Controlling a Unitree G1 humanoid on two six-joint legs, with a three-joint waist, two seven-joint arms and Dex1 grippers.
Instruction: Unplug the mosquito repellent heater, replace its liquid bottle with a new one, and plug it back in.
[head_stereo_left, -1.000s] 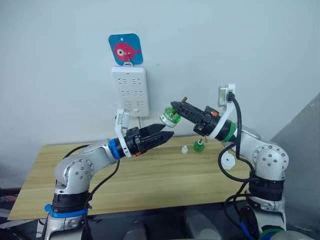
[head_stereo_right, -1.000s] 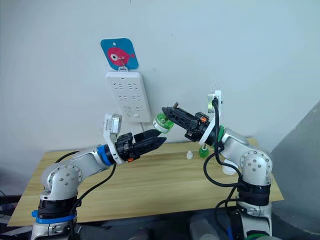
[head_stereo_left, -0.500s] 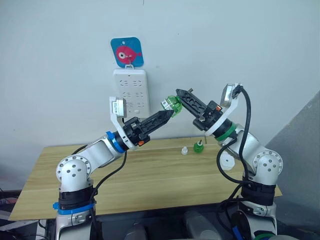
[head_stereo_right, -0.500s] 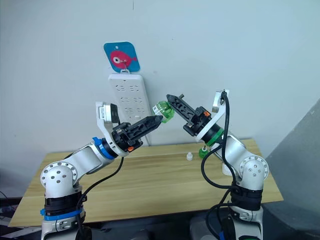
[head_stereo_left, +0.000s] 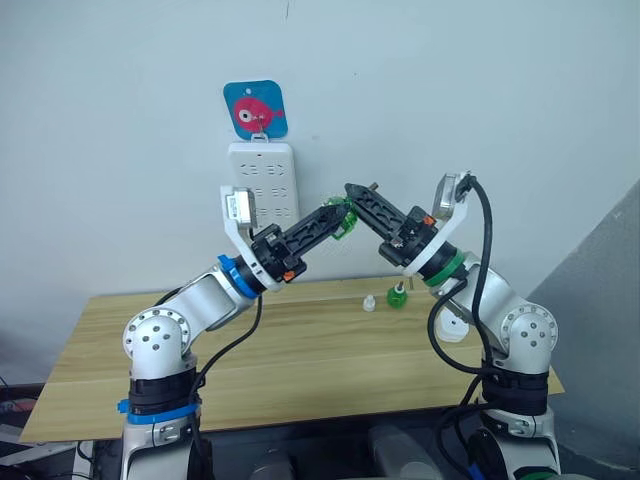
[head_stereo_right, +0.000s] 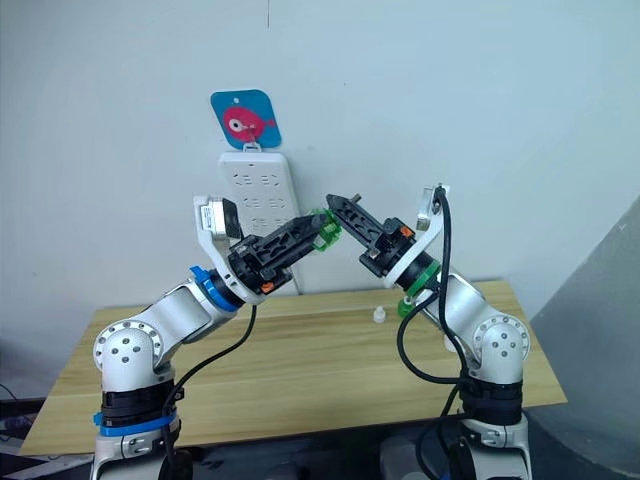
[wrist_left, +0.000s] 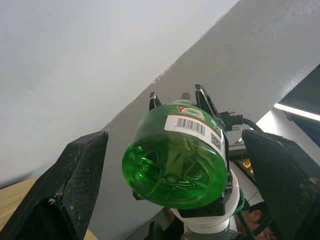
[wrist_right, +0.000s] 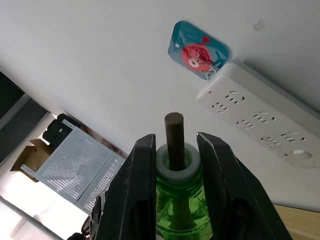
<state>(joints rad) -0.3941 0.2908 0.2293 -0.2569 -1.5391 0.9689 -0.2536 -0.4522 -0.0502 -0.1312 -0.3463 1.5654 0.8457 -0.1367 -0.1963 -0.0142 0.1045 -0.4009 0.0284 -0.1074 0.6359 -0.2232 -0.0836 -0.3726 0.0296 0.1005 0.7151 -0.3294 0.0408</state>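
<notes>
Comparing with a second ago: both arms are up higher, and the left gripper (head_stereo_left: 338, 214) has risen to meet the right gripper (head_stereo_left: 352, 194) in front of the wall, just right of the white power strip (head_stereo_left: 264, 186). Half a second ago the left fingertips were only beside the green liquid bottle (wrist_left: 176, 161); now they sit on either side of its base.

Right gripper is pinching the bottle at its white neck collar, fingers (wrist_right: 137, 195) pressed against both sides, brown wick (wrist_right: 174, 135) poking up between them. Left fingers (wrist_left: 65, 190) are spread wide around the bottle bottom with visible gaps both sides, not touching it.

Room: the bottle hangs in the air well above the wooden table (head_stereo_left: 300, 350), close to the strip's lower right corner and below the blue fish hanger (head_stereo_left: 255, 108). Wall to the right of the grippers is bare. A second green bottle (head_stereo_left: 397, 295) and a small white cap (head_stereo_left: 369, 302) stand near the table's back edge, under the right forearm, well apart from the grippers.

Hard to make out: in the head views the held bottle is mostly covered by the two sets of fingers. A white rounded object (head_stereo_left: 450, 327) behind the right arm's cable may be the mosquito repellent heater; cannot confirm.
</notes>
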